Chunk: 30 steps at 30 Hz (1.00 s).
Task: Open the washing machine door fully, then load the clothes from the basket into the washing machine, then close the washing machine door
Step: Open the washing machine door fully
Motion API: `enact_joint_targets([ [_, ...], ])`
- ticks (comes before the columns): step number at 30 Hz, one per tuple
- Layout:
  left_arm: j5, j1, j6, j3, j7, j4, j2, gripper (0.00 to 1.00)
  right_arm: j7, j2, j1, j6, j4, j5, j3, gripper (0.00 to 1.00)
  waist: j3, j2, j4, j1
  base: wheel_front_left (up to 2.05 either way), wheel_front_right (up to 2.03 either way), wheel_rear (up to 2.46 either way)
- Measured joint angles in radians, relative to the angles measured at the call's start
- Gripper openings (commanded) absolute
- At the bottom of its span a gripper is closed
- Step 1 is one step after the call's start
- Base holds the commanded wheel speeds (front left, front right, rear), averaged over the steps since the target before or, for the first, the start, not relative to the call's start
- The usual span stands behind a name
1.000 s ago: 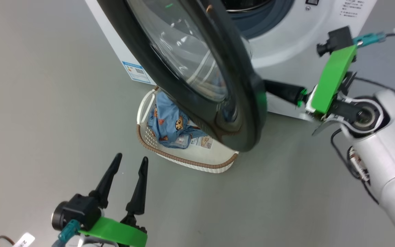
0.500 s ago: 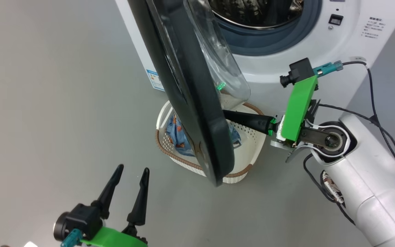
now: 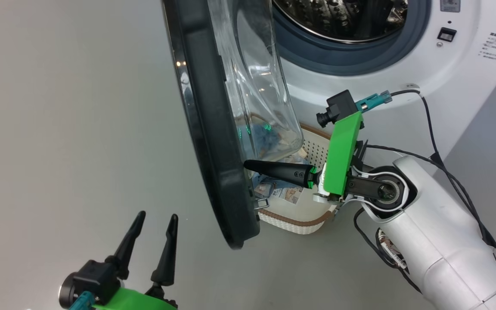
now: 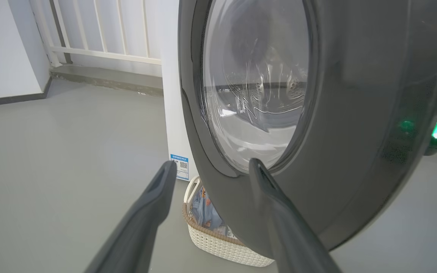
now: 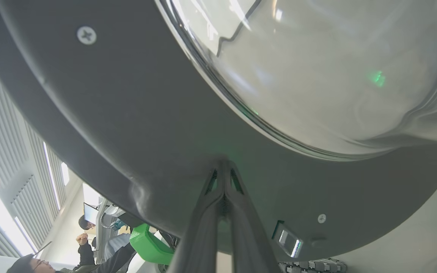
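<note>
Right end effector [image 3: 248, 164]: fingers pressed together, tips against the inner rim of the washing machine door [image 3: 213, 129]. Left end effector [image 3: 156, 215]: spread, empty, well apart. Within the last second the door has swung wider, baring the drum [image 3: 342, 17]; opening looks nearly done. The door stands edge-on, free edge toward the robot, over the basket [image 3: 299, 221] holding the clothes [image 4: 203, 204].

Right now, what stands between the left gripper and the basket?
The washing machine door. In the head view its black rim stands between the left gripper and the basket, hiding part of it.
</note>
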Motion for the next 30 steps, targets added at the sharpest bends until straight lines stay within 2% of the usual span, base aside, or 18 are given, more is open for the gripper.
enact_joint_targets([
  [7, 0.000, 0.000, 0.000, 0.024, 0.000, 0.001, -0.001, 1.00, -0.001, 0.018, 0.000, 0.000, -0.002, 0.000, 0.009, 0.00, -0.001, 0.0000, 0.029, 0.0000, 0.00, 0.00, 0.00],
  [20, 0.000, 0.007, 0.000, 0.061, 0.000, -0.002, -0.002, 1.00, -0.001, 0.062, -0.002, 0.000, 0.010, -0.006, 0.040, 0.00, 0.009, 0.0000, 0.037, 0.0000, 0.00, 0.00, 0.00],
  [27, 0.000, 0.007, 0.000, 0.061, 0.000, -0.002, -0.002, 1.00, -0.023, 0.066, -0.002, 0.000, 0.010, -0.014, 0.048, 0.00, 0.004, 0.0000, 0.035, 0.0000, 0.00, 0.00, 0.00],
  [28, 0.000, 0.007, 0.000, 0.059, 0.000, 0.000, -0.002, 1.00, -0.032, 0.063, -0.002, 0.000, 0.009, -0.019, 0.049, 0.32, 0.002, 0.0000, 0.034, 0.0000, 0.00, 0.00, 0.00],
  [29, 0.000, 0.007, 0.000, 0.056, 0.000, 0.002, -0.002, 1.00, -0.039, 0.060, -0.002, 0.000, 0.006, -0.023, 0.050, 0.32, -0.001, 0.0000, 0.033, 0.0000, 0.00, 0.00, 0.00],
  [30, 0.000, 0.007, 0.000, 0.053, 0.000, 0.006, -0.002, 1.00, -0.044, 0.056, -0.001, 0.000, 0.001, -0.024, 0.050, 0.96, -0.003, 0.0000, 0.032, 0.0000, 0.00, 0.00, 0.00],
])
